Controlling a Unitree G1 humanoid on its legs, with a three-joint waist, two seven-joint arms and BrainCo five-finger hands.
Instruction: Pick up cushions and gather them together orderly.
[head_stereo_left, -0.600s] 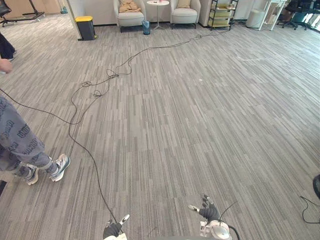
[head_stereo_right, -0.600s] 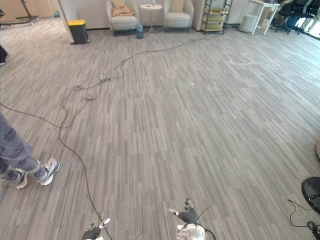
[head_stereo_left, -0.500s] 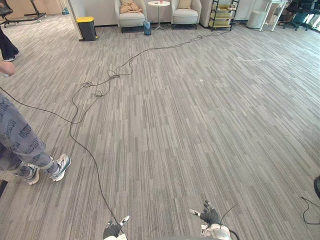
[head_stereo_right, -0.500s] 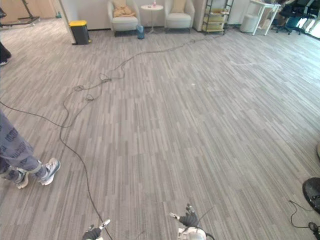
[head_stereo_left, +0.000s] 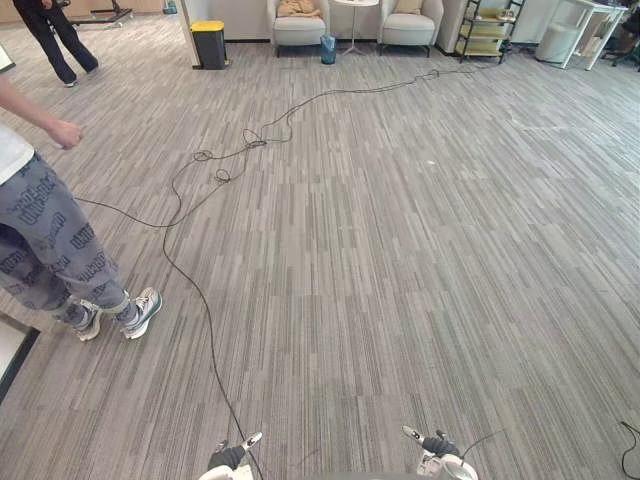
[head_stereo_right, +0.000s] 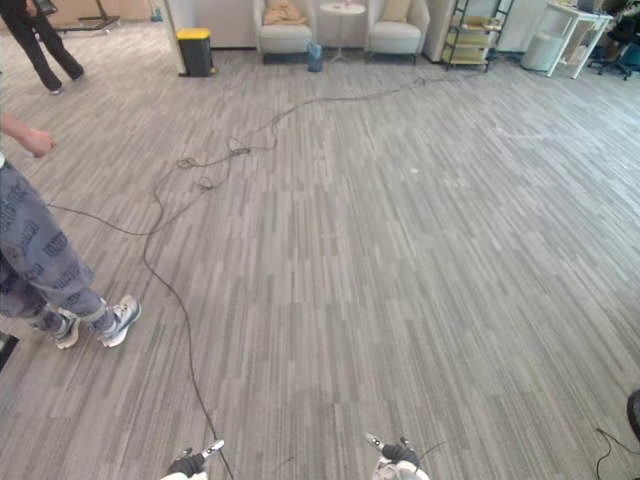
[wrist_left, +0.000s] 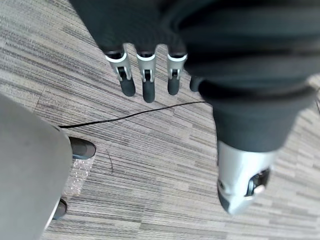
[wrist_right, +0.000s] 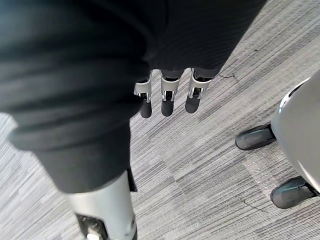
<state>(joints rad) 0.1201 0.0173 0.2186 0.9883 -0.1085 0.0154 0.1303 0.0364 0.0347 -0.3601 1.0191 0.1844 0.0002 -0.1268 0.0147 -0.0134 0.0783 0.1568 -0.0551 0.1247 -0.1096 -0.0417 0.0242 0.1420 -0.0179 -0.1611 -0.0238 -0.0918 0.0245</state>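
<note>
A tan cushion (head_stereo_left: 297, 8) lies on the left grey armchair (head_stereo_left: 299, 30) at the far wall. A second, paler cushion (head_stereo_left: 407, 6) leans in the right armchair (head_stereo_left: 410, 28). Both are a long stretch of carpet away from me. My left hand (head_stereo_left: 232, 456) and right hand (head_stereo_left: 432, 445) hang low at the near edge of the eye views. In the wrist views the left hand's fingers (wrist_left: 145, 75) and the right hand's fingers (wrist_right: 167, 95) point slantwise down over the carpet, open and holding nothing.
A person (head_stereo_left: 50, 240) in grey patterned trousers stands close at my left, one arm out. Another person (head_stereo_left: 50, 30) walks at the far left. By the back wall stand a yellow-lidded bin (head_stereo_left: 209, 45), a small round table (head_stereo_left: 352, 10) and a shelf rack (head_stereo_left: 485, 25).
The camera has turned, so the whole picture has shifted. The nearby person has come further into view with an arm raised. My right hand sits lower in the picture.
</note>
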